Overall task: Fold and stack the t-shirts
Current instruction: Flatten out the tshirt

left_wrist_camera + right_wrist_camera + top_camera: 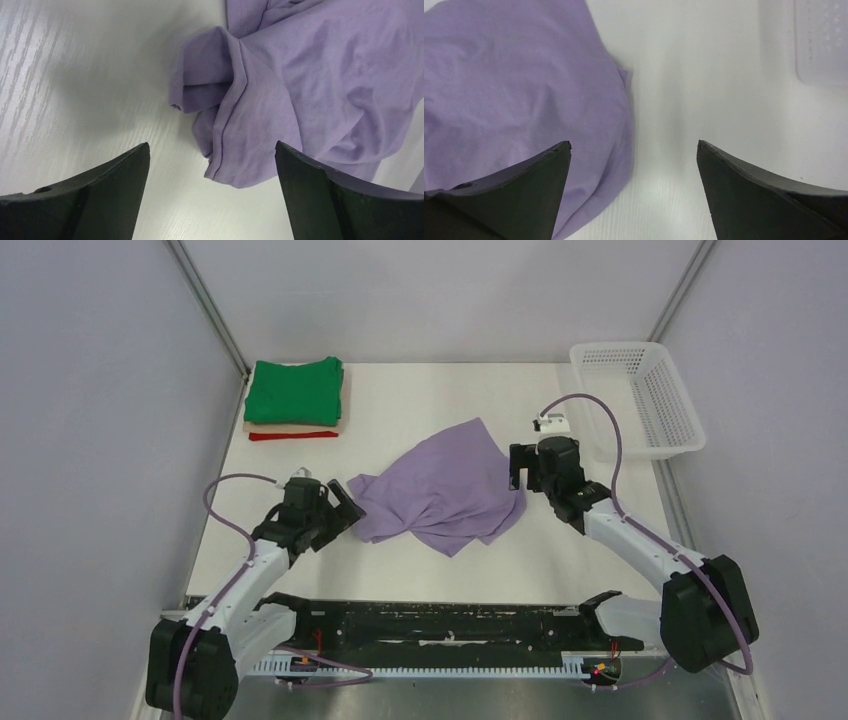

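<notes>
A lavender-purple t-shirt (pixel 445 490) lies crumpled in the middle of the white table. A stack of folded t-shirts stands at the far left: green (pixel 295 390) on top, tan (pixel 340 426) under it, red (pixel 292 436) at the bottom. My left gripper (pixel 345 508) is open and empty at the shirt's left edge; a sleeve (pixel 210 75) and hem (pixel 245 165) lie just ahead of its jaws. My right gripper (pixel 522 472) is open and empty at the shirt's right edge (pixel 614 145); its left finger (pixel 524 185) hangs over the cloth.
A white plastic mesh basket (pixel 640 400) stands at the far right, its corner also in the right wrist view (pixel 821 45). Grey walls close in the table on both sides. The arms' base rail (pixel 440 630) runs along the near edge.
</notes>
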`<state>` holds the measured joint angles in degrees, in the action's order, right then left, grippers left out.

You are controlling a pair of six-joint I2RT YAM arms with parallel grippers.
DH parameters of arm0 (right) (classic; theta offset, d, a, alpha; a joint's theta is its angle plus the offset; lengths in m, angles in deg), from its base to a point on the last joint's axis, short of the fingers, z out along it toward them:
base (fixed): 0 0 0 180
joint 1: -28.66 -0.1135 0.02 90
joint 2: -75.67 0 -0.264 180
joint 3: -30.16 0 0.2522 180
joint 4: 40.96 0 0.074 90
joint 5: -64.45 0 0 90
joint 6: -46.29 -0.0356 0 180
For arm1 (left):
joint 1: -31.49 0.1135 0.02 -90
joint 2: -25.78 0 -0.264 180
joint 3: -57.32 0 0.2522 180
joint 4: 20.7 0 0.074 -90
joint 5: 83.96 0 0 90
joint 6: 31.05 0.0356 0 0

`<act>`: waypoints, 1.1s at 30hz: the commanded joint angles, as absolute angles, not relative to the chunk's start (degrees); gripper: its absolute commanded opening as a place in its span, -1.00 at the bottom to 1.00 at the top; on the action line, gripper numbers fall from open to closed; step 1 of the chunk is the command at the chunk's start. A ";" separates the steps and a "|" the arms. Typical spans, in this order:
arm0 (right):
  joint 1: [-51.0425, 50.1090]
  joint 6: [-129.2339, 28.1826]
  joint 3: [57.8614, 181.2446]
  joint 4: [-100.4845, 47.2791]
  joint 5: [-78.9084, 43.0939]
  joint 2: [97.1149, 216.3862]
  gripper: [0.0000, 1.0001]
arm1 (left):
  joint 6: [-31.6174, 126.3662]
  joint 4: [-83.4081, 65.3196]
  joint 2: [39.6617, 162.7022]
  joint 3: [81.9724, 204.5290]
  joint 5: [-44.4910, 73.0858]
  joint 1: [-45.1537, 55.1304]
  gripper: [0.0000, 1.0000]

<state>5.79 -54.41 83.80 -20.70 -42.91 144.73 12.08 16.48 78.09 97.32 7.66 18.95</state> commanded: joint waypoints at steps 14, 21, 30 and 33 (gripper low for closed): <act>5.81 -52.58 107.61 -29.87 -29.16 174.53 0.96 | 13.21 -1.51 101.95 104.27 10.78 18.56 -0.01; 5.81 -51.16 127.80 -27.33 -31.26 192.93 0.96 | 15.62 -0.56 103.45 106.41 10.11 18.57 -0.96; 5.62 -50.30 141.20 -22.89 -35.57 206.44 0.96 | 16.49 1.23 100.84 106.38 10.19 18.41 -0.96; 5.21 -50.38 141.26 -20.74 -37.23 207.58 0.95 | 16.58 1.32 100.96 106.54 10.51 18.39 -0.96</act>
<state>5.68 -51.09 138.85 -23.95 -34.32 206.12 13.68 1.73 102.22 104.49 9.68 18.69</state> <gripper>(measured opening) 0.979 0.047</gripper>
